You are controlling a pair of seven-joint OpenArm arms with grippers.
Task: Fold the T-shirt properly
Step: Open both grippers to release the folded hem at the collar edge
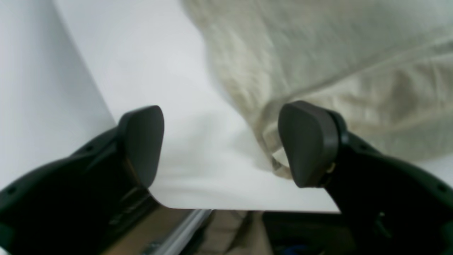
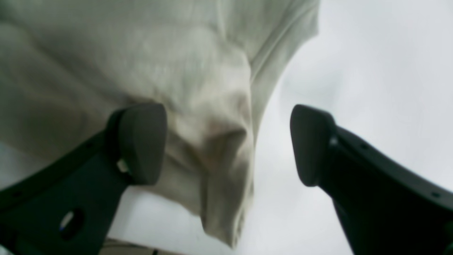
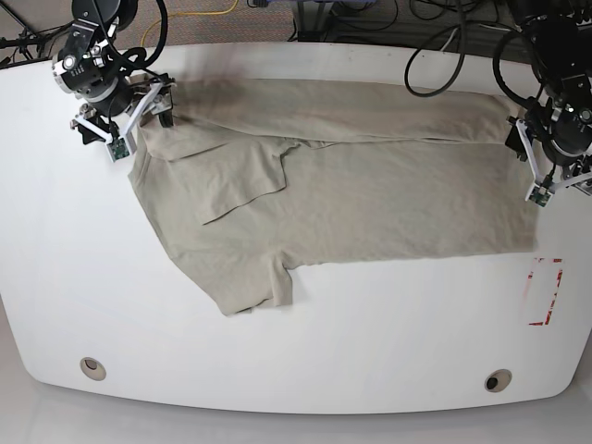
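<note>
A: Starting at the left edge of the base view, what sits there?

B: The right gripper, near the far left corner of the white table. Its jaws are spread wide and grip nothing. In the right wrist view the right gripper straddles a bunched fold of the T-shirt, with one finger over the cloth and the other over bare table; the cloth lies loose between them.

A: And the T-shirt itself?

B: The khaki-beige T-shirt lies flat across the far half of the table, running from the right gripper almost to the right edge. Its far long edge is folded over toward the middle, making a doubled band along the far side. One short sleeve is folded across the body, and the other sleeve sticks out toward the near edge. Some wrinkles show near the left end.

A: What is on the right?

B: The left gripper, at the shirt's right end near the table's right edge. In the left wrist view the left gripper is parted wide, holding nothing; one fingertip stands just beside a hemmed corner of the T-shirt, and I cannot tell whether it touches.

A: Anything else on the table?

B: A red rectangular marking near the right edge, and two round holes near the near corners.
</note>
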